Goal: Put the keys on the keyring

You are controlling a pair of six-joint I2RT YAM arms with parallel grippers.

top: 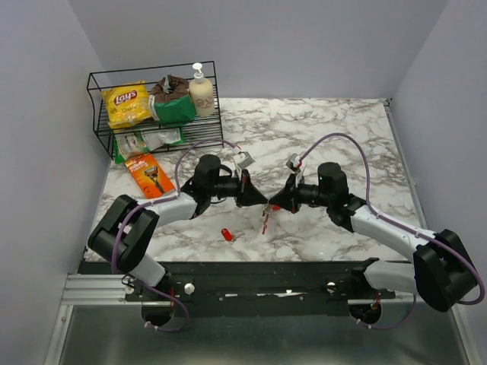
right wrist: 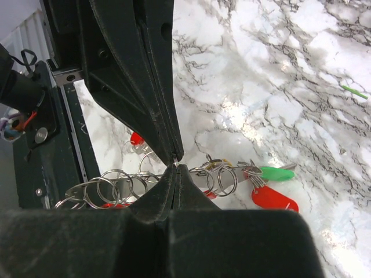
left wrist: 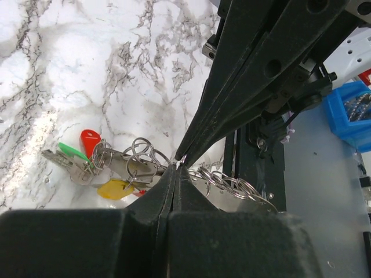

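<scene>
Marbled tabletop (top: pixel 327 129) is seen beneath the left tool (top: pixel 261 199) and the right tool (top: pixel 275 202), which are closed tip to tip. A silvery ring of the keyring (left wrist: pixel 142 152) is pinched between them above the surface, and red, green and yellow keys (left wrist: pixel 88 139) are hung from it.

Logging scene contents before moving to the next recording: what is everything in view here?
keyring: one, silvery rings with red, held above the table
keys: three, red, green, yellow heads, on the keyring
loose key: one, red, on the table
wire rack: one, black, back left
Lay's bag: one, yellow, in the rack
soap bottle: one, cream, in the rack
razor pack: one, orange, before the rack
left arm, right arm: two, black and white, jaws shut on the keyring
</scene>
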